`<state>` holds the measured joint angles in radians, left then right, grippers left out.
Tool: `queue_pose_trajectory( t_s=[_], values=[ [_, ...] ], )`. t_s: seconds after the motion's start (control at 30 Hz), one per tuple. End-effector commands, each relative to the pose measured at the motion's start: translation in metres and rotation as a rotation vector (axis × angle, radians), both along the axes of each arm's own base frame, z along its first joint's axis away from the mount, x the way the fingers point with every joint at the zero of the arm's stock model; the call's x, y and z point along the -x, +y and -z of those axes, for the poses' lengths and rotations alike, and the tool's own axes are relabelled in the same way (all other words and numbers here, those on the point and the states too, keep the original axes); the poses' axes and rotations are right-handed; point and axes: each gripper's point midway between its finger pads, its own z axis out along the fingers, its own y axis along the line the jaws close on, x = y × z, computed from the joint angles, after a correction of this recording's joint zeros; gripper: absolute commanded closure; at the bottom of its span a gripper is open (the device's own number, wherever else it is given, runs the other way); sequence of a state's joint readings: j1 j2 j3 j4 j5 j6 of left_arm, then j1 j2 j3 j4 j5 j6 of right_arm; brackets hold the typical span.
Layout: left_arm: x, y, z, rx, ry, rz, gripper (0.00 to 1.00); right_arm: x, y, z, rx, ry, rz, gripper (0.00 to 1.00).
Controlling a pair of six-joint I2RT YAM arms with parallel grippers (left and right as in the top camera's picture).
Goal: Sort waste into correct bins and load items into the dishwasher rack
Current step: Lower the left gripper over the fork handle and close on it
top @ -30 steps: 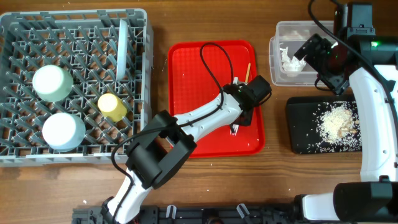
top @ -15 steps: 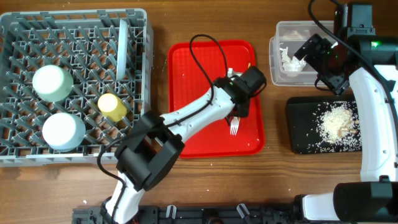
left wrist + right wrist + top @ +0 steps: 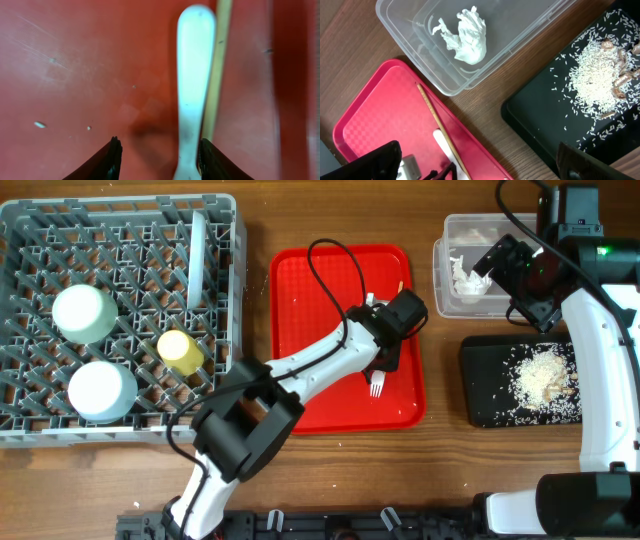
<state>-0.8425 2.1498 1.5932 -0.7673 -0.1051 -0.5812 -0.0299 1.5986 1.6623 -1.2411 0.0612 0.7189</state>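
Though left claw (image 3: 158, 152) open astride it, white fork (image 3: 195, 75) lengthwise, handle tip forward.

White fork (image 3: 195, 75), red tray (image 3: 310, 310), grey lattice rack (image 3: 120, 250), yellow cup (image 3: 180, 348).

There are one grey rack (image 3: 30, 240), two mint bowls (image 3: 84, 313) (image 3: 100, 388), one plate (image 3: 197, 260), one yellow cup (image 3: 178, 348), one red tray (image 3: 310, 330), one white fork (image 3: 195, 75), one thin wooden stick (image 3: 442, 127), one clear tub (image 3: 520, 30), one tissue (image 3: 465, 37), one black tray (image 3: 540, 120).
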Motion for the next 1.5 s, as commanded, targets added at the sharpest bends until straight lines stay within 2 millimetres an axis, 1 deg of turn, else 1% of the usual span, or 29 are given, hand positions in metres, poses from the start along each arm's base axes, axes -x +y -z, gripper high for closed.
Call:
queue_pose_trajectory(
  t_s=[0.0,0.13,0.3,0.37,0.5,0.67,0.7,0.77,0.83,1.0,1.07,1.2,1.33,1.4,1.47],
  values=[
    [0.012,0.001,0.028,-0.030,0.063,0.007,0.53,0.000,-0.004,-0.015,0.014,-0.043,0.024,0.00],
    [0.013,-0.002,0.029,-0.025,0.059,0.012,0.53,0.000,-0.004,-0.015,0.014,-0.043,0.024,0.00],
    [0.019,-0.005,0.029,-0.024,0.071,0.025,0.53,0.000,-0.004,-0.015,0.014,-0.043,0.024,0.00],
    [0.029,-0.005,0.030,-0.034,0.102,0.033,0.53,0.000,-0.004,-0.015,0.014,-0.043,0.023,0.00],
    [0.049,0.004,0.033,-0.084,0.158,-0.019,0.54,0.000,-0.004,-0.015,0.014,-0.043,0.024,0.00],
    [0.061,0.003,0.033,-0.108,0.175,0.008,0.54,0.000,-0.004,-0.015,0.014,-0.043,0.024,0.00],
    [0.063,0.002,0.033,-0.108,0.176,0.012,0.56,0.000,-0.004,-0.015,0.014,-0.043,0.024,0.00],
    [0.065,0.000,0.033,-0.108,0.175,0.019,0.58,0.000,-0.004,-0.015,0.014,-0.043,0.024,0.00],
    [0.066,-0.001,0.033,-0.109,0.175,0.023,0.66,0.000,-0.004,-0.015,0.014,-0.043,0.024,0.00],
    [0.066,-0.001,0.033,-0.110,0.175,0.023,0.67,0.000,-0.004,-0.015,0.014,-0.043,0.024,0.00],
    [0.067,-0.001,0.033,-0.111,0.176,0.023,0.70,0.000,-0.004,-0.015,0.014,-0.043,0.024,0.00],
    [0.067,0.000,0.033,-0.111,0.176,0.023,0.78,0.000,-0.004,-0.015,0.014,-0.043,0.024,0.00],
    [0.067,-0.001,0.033,-0.111,0.176,0.024,0.74,0.000,-0.004,-0.015,0.014,-0.043,0.024,0.00],
    [0.067,-0.001,0.033,-0.111,0.176,0.023,0.76,0.000,-0.004,-0.015,0.014,-0.043,0.024,0.00],
    [0.067,-0.001,0.033,-0.110,0.176,0.023,0.82,0.000,-0.004,-0.015,0.014,-0.043,0.024,0.00]
  ],
)
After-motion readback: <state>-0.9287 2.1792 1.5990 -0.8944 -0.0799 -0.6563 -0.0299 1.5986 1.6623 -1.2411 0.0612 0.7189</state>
